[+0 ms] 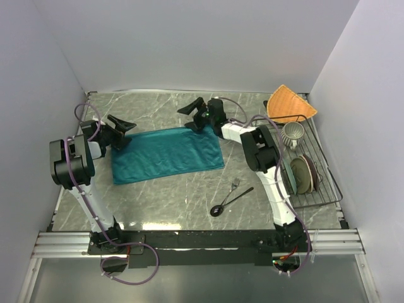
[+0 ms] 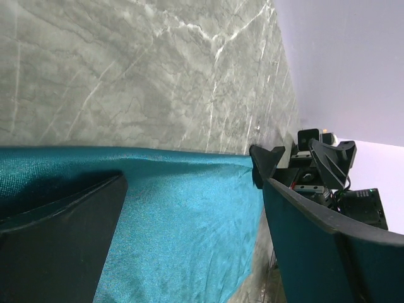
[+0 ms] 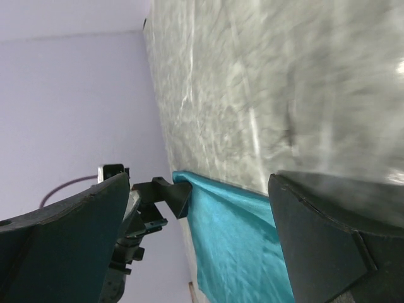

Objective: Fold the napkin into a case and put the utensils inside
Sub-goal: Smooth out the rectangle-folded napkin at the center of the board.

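On the grey marble tabletop (image 1: 158,202) the napkin (image 1: 167,154) lies flat, long axis running left to right, its far corners just by my left gripper (image 1: 121,131) and my right gripper (image 1: 192,115) (both spread wide, holding nothing), one arm per corner.

Bare table (image 1: 170,202) runs open between the napkin (image 1: 167,154) and the near edge, broken only by the fork (image 1: 235,184) and spoon (image 1: 232,201) lying close together right of centre. The wire rack (image 1: 319,203) (plates (image 1: 304,175) and a cup (image 1: 292,134) inside) and the orange cloth (image 1: 290,104) crowd the right wall. The left gripper (image 1: 123,132) and right gripper (image 1: 192,117), jaws spread, stand at the napkin's far edge.
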Tool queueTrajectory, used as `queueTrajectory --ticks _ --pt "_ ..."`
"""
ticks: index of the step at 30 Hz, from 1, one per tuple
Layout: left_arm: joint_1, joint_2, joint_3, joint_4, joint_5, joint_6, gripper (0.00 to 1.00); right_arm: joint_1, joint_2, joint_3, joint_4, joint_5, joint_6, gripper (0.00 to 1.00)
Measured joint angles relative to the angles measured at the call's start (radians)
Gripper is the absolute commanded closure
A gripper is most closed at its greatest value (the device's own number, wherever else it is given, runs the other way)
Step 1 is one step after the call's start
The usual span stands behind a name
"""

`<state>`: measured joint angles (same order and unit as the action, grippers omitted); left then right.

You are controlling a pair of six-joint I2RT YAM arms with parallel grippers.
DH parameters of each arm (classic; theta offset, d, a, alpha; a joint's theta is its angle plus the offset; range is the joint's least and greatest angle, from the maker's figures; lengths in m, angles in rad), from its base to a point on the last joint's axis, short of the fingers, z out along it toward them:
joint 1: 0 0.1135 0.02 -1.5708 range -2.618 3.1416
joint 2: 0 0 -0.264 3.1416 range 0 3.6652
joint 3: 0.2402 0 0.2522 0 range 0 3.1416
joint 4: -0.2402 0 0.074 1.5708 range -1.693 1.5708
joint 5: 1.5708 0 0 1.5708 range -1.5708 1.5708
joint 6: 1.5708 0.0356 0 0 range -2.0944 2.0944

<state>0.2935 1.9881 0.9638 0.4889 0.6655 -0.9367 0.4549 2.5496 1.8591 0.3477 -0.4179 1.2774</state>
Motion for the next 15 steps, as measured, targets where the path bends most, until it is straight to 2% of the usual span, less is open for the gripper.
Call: queueTrajectory --ticks 15 --pt "0.016 0.013 0.007 0.008 0.031 0.0 0.01 -0.131 -0.071 -0.114 0.008 -0.054 -0.066 0.02"
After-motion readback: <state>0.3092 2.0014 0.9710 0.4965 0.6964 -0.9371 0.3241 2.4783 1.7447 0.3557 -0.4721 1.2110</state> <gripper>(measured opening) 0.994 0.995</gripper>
